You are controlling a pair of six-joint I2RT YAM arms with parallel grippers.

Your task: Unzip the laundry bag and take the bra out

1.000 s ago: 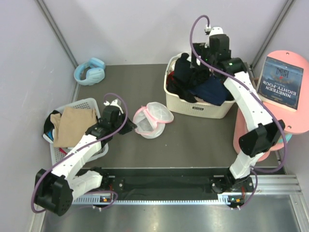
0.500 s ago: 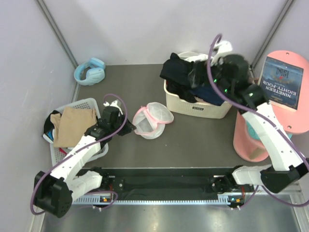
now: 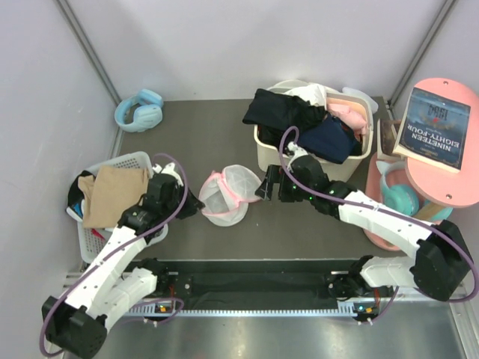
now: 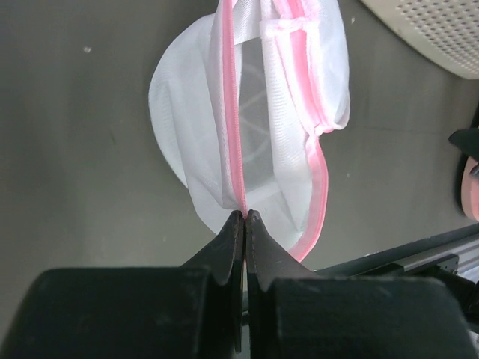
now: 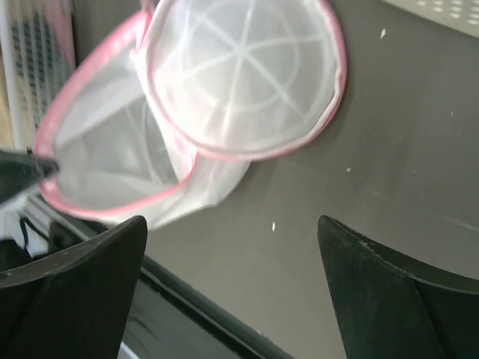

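Observation:
The laundry bag lies on the dark table, a white mesh pouch with pink zipper trim, unzipped and gaping; nothing dark shows inside. My left gripper is shut on its pink trim at the left edge, as the left wrist view shows against the bag. My right gripper is open and empty just right of the bag; in the right wrist view it hovers low over the table in front of the bag. The black bra hangs over the left rim of the cream basket.
The cream basket also holds a navy garment and pink clothes. A white basket with tan cloth stands at the left. Blue headphones lie at the back left. A pink round table with a book stands at the right.
My right arm has swung down from over the cream basket to beside the laundry bag, empty. The black bra now lies over the basket rim. My left gripper has drawn the bag slightly left.

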